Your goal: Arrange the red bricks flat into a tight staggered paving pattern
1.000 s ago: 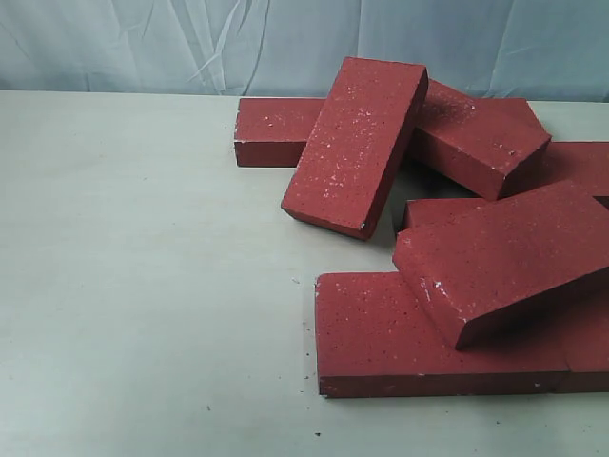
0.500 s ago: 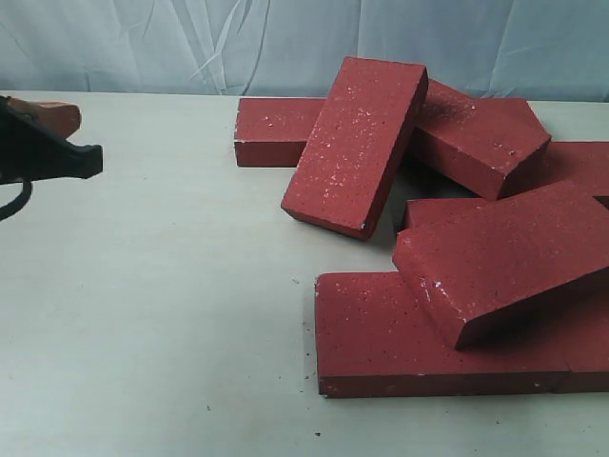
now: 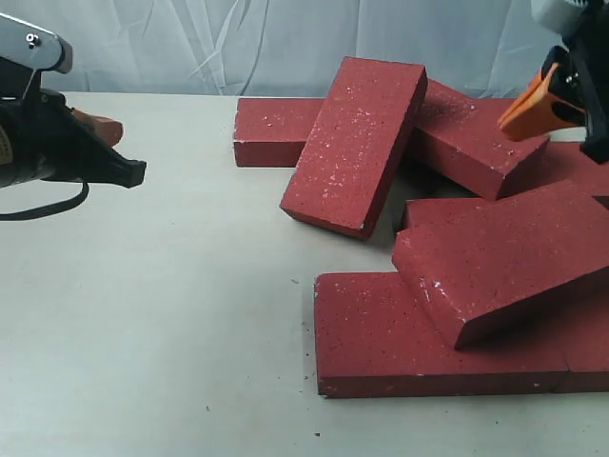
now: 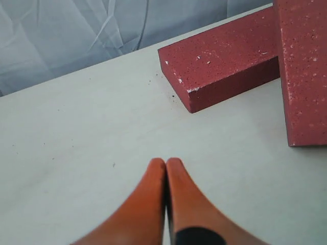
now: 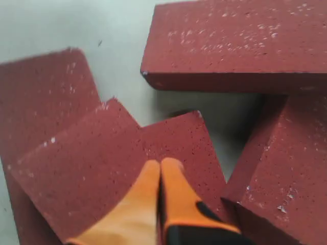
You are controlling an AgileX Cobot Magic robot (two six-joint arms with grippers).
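Several red bricks lie in a loose heap on the right half of the pale table (image 3: 143,314). One tilted brick (image 3: 357,143) leans over a flat brick (image 3: 271,129) at the back. Another tilted brick (image 3: 504,257) rests on a flat front brick (image 3: 381,333). My left gripper (image 3: 133,171) hovers over bare table at the left, shut and empty, well apart from the heap. In the left wrist view its tips (image 4: 165,162) point toward the flat back brick (image 4: 225,56). My right gripper (image 3: 506,120) hangs shut and empty above the heap's rear right; its tips (image 5: 161,163) are over a tilted brick (image 5: 102,173).
A wrinkled pale blue cloth (image 3: 190,43) backs the table. More bricks lie at the rear right (image 3: 476,138) and far right (image 3: 580,162). In the right wrist view a gap of table (image 5: 230,109) shows between the bricks.
The left gripper has come further in from the left edge toward the bricks. The right gripper has entered at the upper right. The bricks have not moved.
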